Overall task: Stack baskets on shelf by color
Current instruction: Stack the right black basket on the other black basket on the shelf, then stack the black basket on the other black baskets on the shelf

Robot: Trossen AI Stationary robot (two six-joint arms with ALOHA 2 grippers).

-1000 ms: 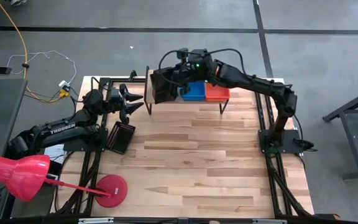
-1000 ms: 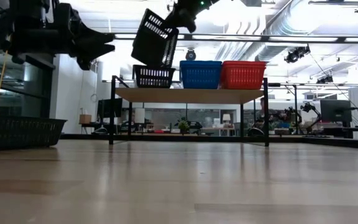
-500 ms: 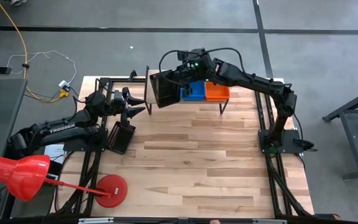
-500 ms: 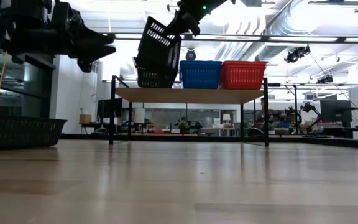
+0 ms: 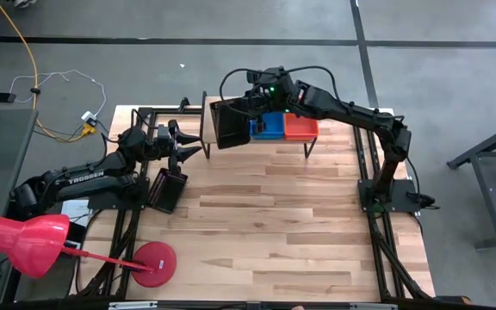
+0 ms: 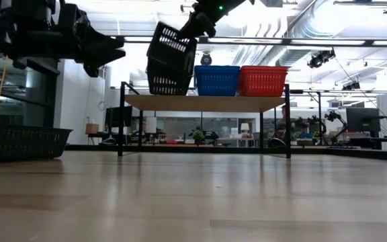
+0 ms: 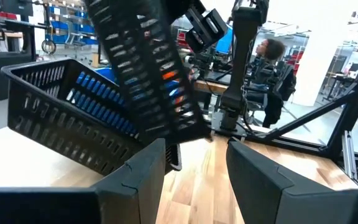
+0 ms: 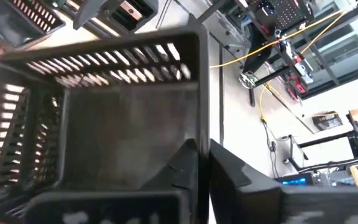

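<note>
1. High view: the right arm [image 5: 351, 116] reached across the shelf [image 5: 203, 129], its jaws [image 5: 250, 114] clamped on a tilted black basket [image 5: 229, 123] over the shelf's left end, beside the blue basket [image 5: 269, 127] and red basket [image 5: 300, 127]. The left jaws [image 5: 183, 142] hovered open and empty above another black basket on the bench [image 5: 265, 224].
2. Low view: the held basket [image 6: 169, 57] sat lower than a second before, nesting into the black one [image 6: 160, 86] on the shelf.
3. Right wrist view: fingers [image 8: 185, 167] pinched the basket's rim.
</note>
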